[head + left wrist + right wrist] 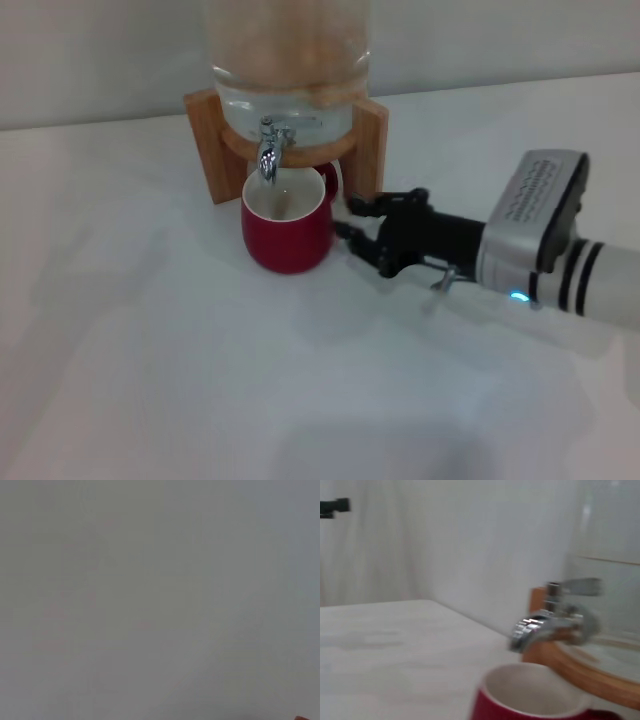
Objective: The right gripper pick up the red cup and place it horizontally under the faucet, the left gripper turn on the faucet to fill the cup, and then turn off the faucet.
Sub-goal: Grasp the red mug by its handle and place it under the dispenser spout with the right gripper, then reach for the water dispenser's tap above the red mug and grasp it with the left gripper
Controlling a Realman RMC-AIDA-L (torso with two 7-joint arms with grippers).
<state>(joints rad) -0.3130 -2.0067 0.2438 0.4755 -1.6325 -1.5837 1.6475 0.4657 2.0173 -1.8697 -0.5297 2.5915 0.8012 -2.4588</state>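
Cup [287, 228] stands upright under the faucet [270, 152], before the wooden stand [371, 142]. Right gripper [352, 222], fingers spread, sits just right of it, apparently letting go; it should back away rightward without nudging the handle.

I see a glossy red ceramic cup [288, 235] with a smooth cream inside, a shiny chrome faucet [270, 152], a clear glass dispenser [290, 70], a matt wooden stand [210, 140], and a smooth matt white desk [150, 380].
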